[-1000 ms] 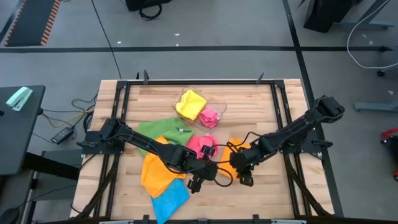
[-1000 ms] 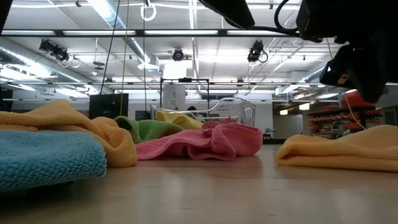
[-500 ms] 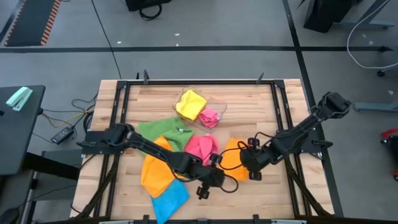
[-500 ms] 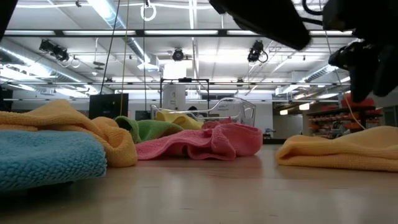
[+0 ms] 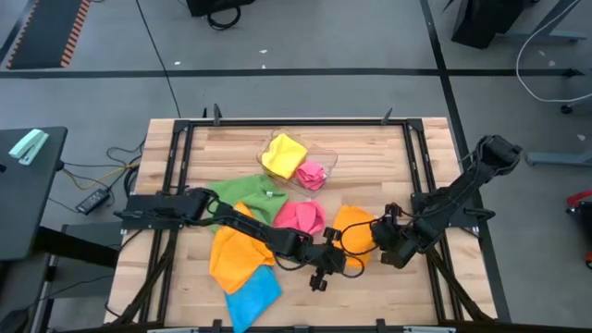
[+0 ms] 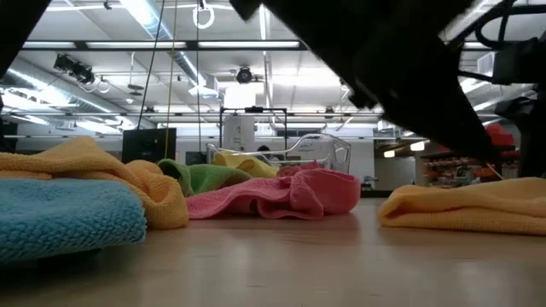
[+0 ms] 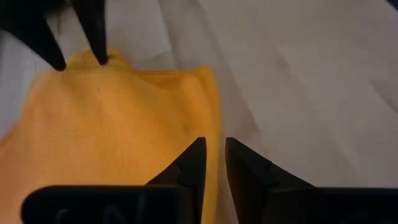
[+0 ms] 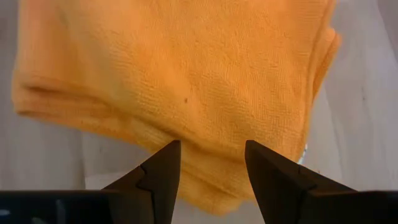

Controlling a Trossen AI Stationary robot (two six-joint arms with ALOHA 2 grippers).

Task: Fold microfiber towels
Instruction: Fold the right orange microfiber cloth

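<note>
I read this as the end of one fold: the folded orange towel (image 5: 352,231) lies flat between my two claws, the right gripper (image 8: 210,163) just beside its edge with jaws well apart and empty, the left gripper (image 7: 211,163) at its opposite border, jaws parted a crack, holding nothing. Next I would keep both working on this same towel. Beyond the left claw I count six towels: one orange, two pink, one green (image 5: 239,192), one blue (image 5: 252,297), one yellow (image 5: 284,154).
</note>
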